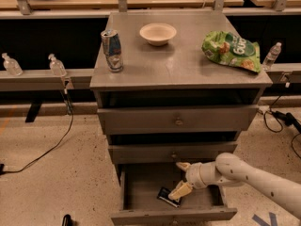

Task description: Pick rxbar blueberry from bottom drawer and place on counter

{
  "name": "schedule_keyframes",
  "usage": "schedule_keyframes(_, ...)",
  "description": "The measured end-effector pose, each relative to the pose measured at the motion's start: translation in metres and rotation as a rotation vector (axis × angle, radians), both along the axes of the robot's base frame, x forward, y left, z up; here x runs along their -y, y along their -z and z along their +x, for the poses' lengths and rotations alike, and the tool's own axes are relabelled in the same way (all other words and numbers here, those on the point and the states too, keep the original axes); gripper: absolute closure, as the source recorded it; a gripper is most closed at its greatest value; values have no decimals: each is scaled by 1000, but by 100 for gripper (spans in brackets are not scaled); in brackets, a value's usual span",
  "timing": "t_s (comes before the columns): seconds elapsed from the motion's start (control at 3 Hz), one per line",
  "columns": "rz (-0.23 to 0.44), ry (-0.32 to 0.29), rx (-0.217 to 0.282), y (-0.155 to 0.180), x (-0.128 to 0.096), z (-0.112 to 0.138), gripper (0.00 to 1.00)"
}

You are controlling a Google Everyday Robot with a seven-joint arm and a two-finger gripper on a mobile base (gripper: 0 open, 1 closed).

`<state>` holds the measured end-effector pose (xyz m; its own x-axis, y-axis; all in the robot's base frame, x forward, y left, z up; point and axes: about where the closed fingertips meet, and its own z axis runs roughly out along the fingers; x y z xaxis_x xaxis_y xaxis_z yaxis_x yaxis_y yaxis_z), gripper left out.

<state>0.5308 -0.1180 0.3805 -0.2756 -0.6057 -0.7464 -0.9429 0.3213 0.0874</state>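
The bottom drawer of the grey cabinet is pulled open. The rxbar blueberry, a small dark flat bar, lies on the drawer floor near the middle. My gripper reaches in from the right on a white arm. One cream finger points down and touches the bar's right end; the other finger sticks out higher, near the middle drawer's front. The fingers are spread apart and hold nothing. The counter is the cabinet's flat grey top.
On the counter stand a blue-silver can at left, a cream bowl at the back and a green chip bag at right. The two upper drawers are closed. Cables lie on the floor at left.
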Motion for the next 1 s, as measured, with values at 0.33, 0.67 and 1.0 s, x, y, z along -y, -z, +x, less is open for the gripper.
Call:
schedule_keyframes(0.33,22,40,-60,62,8,-1,20)
schedule_keyframes(0.67,28,71,-60,109,11,0,15)
schedule_keyframes(1.0,-26,101,-26,157,10,8,16)
